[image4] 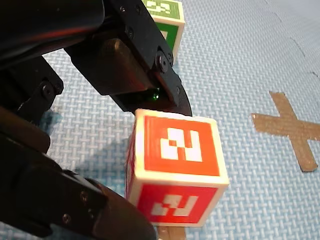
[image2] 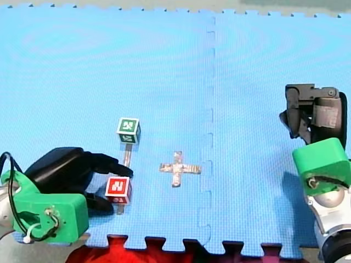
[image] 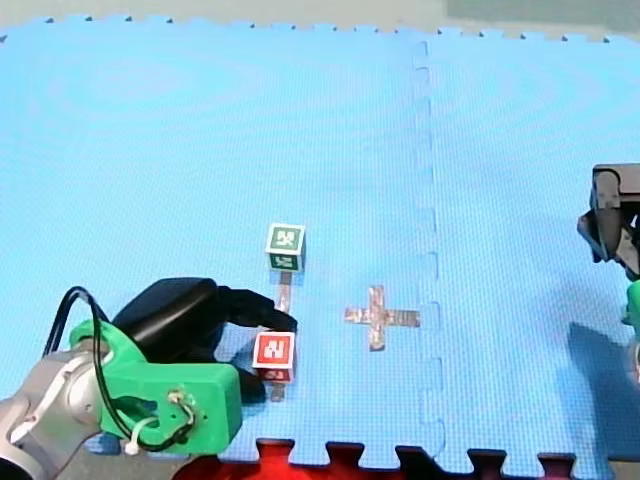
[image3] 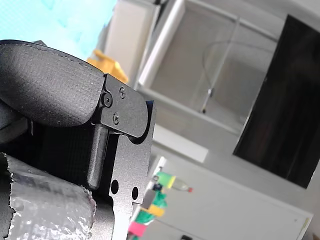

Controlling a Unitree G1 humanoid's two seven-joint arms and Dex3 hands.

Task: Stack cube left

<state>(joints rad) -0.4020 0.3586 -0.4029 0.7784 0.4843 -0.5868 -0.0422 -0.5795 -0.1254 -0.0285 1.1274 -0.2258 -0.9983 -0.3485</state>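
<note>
Where the left arm comes in at the near left corner of the blue foam mat (image: 200,150), the red cube (image: 273,355) stands on the mat right at the tips of the left robot hand (image: 195,320); the black fingers (image: 262,312) curl over the cube's far side and the thumb (image: 250,385) lies along its near side, so the cube sits between them; in the second wrist view one finger pad (image4: 125,70) meets the cube's far top edge and the thumb overlaps its lower near corner; the hand appears closed on the cube, though the contact points are in shadow and how firmly it presses is hard to judge. The right robot hand (image2: 307,112) is at the mat's right edge, well apart from both cubes, holding nothing.

In the head views the red cube shows in front of the left robot hand; the first head view cuts off part of the right robot hand at the frame edge.

The red cube has white rounded edges and a white block pattern on each red face that shows; it looks level on the mat; a green cube (image: 286,246) of the same build stands beyond it, near but apart; a strip of silver tape (image: 284,295) runs on the mat between the two; a silver tape cross (image: 380,317) lies to the red cube's right, apart from it.
</note>
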